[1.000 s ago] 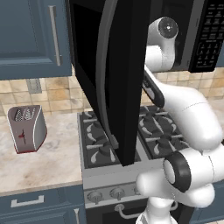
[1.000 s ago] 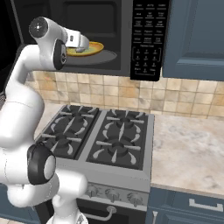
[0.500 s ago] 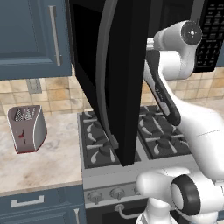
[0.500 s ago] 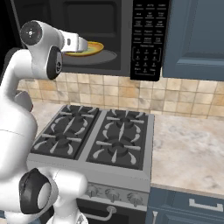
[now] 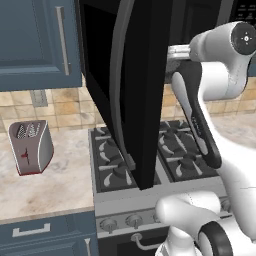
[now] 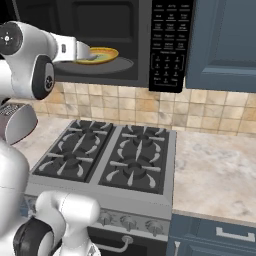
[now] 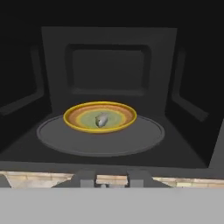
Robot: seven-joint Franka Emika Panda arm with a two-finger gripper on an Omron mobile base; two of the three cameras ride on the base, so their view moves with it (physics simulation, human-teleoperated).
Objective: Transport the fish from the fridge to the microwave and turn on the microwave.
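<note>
— Pale grey, that fish (image 7: 101, 119)? Where did it lie?

— It lay on the yellow-rimmed plate (image 7: 74, 118) on the round tray (image 7: 144, 138) inside the microwave (image 6: 170, 45), door (image 5: 135, 90) swung open. Too small and blurred for me to tell its long axis or which way it pointed.

— And your gripper (image 7: 111, 178)?

— It was outside the opening, holding nothing. Only the finger tips showed at the edge of my hand view, with a gap between them. From the left, the door hid the cavity.

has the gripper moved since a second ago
Yes. In the right base view the gripper has drawn back left, away from the keypad, out of the microwave.
</note>
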